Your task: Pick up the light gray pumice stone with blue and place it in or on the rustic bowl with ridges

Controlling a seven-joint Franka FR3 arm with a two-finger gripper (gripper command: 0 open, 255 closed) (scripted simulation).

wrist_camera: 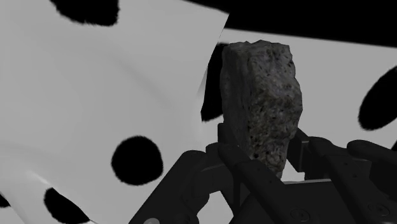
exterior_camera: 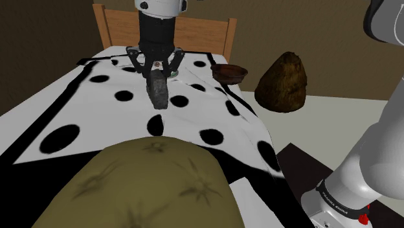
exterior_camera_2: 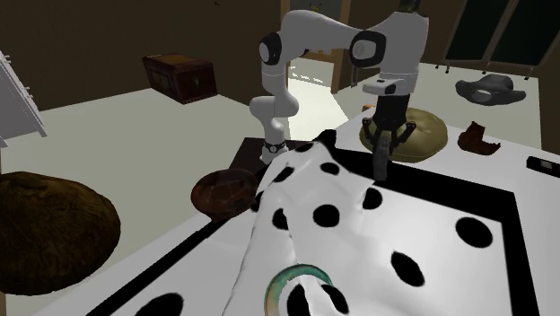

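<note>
Showing the grasp made: jaws clamped on the dark rough stone [exterior_camera: 158, 91], apparently clear of the spotted bedspread [exterior_camera: 97, 110]; transfer to the brown bowl [exterior_camera: 228, 73], right of the stone in the shoulder view, remains.

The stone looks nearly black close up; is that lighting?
Partly: wrist view is dim, stone dark grey, spotted cloth grey; shoulder view shows whiter cloth, yet the stone is dark there too; second exterior view has a bright patch of floor.
</note>
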